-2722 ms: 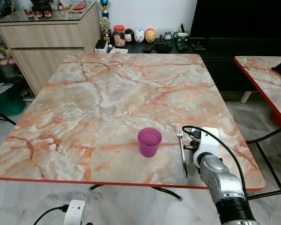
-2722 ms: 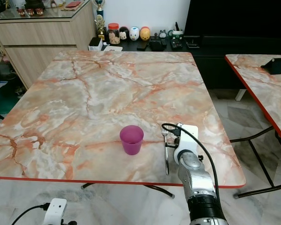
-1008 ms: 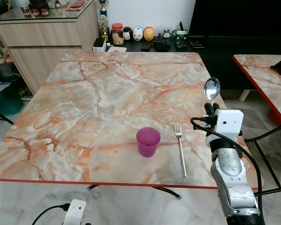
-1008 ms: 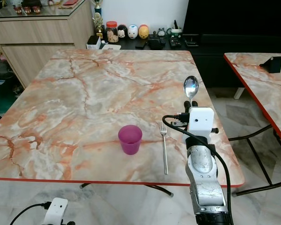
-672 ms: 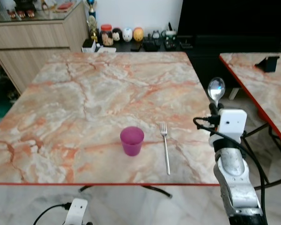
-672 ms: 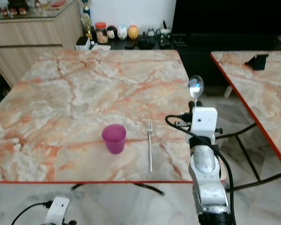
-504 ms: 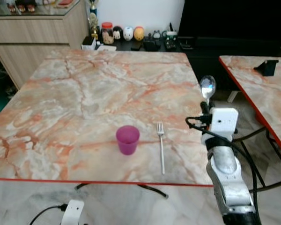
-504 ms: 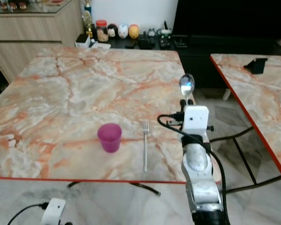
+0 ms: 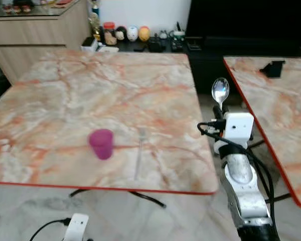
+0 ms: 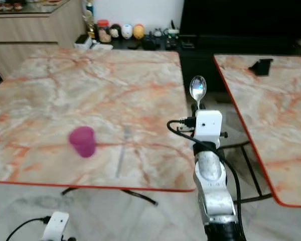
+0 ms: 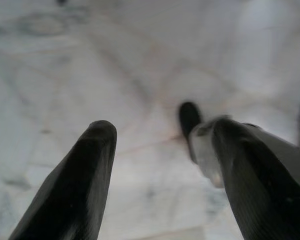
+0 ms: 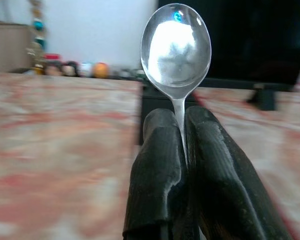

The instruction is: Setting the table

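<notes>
My right gripper (image 12: 182,120) is shut on a silver spoon (image 9: 220,91) and holds it upright, bowl up, just past the right edge of the marble table (image 9: 105,80). In the right wrist view the spoon (image 12: 176,46) rises from between the two black fingers (image 12: 157,165). A purple cup (image 9: 101,143) stands on the table near its front edge, with a fork (image 9: 139,156) lying to its right; both are blurred. My left gripper (image 11: 155,150) hangs open over pale floor.
A second marble table (image 9: 271,100) stands to the right, with a gap of floor between the two tables. A wooden cabinet (image 9: 35,30) and a dark low shelf with jars and figurines (image 9: 130,35) line the back wall. The white camera housing of my left gripper is above the floor.
The whole view has swung right, so the cup and fork now sit further left. The right gripper still holds the spoon upright, now off the table's right edge.
</notes>
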Available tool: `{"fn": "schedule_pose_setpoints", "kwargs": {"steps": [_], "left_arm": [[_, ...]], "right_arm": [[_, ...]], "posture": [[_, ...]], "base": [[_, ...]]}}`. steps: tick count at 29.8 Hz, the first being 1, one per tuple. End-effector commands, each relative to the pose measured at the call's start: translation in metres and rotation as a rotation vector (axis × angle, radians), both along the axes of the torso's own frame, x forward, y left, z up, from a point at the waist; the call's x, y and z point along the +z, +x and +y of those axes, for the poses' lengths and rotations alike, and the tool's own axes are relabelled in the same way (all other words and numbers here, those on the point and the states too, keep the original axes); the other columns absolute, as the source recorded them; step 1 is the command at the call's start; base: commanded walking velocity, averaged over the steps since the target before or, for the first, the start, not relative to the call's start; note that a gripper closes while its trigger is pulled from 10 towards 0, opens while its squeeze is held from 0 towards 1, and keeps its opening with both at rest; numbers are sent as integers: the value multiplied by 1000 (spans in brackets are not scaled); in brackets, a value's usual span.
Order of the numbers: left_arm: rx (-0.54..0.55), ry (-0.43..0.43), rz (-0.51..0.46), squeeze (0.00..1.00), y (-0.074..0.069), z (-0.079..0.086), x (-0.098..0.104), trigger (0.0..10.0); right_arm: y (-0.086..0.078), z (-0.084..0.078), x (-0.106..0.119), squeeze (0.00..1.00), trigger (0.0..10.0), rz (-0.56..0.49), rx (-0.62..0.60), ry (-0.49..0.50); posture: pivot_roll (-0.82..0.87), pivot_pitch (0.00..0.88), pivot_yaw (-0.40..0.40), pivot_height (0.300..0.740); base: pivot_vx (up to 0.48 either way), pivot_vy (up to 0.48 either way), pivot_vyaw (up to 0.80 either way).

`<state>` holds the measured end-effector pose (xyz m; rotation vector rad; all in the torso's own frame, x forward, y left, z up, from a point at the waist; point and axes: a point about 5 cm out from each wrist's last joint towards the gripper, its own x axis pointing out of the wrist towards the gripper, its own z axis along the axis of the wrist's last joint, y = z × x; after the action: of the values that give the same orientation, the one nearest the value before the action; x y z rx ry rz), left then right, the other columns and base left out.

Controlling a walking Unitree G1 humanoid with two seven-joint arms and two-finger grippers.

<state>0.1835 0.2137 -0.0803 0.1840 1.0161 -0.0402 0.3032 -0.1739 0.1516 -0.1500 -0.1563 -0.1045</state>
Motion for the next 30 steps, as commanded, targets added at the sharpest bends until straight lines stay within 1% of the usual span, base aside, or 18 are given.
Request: {"fn": "schedule_pose_setpoints", "kwargs": {"steps": [1, 11, 30], "left_arm": [[-12, 15, 14, 0, -3, 5, -1, 10000], [-16, 13, 14, 0, -3, 4, -1, 10000], [-22, 11, 15, 0, -3, 4, -1, 10000]], "right_arm": [[2, 4, 9, 0, 10000, -34, 12, 10], [3, 3, 14, 0, 10000, -50, 15, 7], [3, 2, 14, 0, 10000, -54, 6, 9]], "posture": [[-10, 0, -4, 740], [-12, 0, -7, 740], [-22, 0, 5, 740]], "base": [[0, -345, 0], [0, -341, 0], [0, -341, 0]]}}
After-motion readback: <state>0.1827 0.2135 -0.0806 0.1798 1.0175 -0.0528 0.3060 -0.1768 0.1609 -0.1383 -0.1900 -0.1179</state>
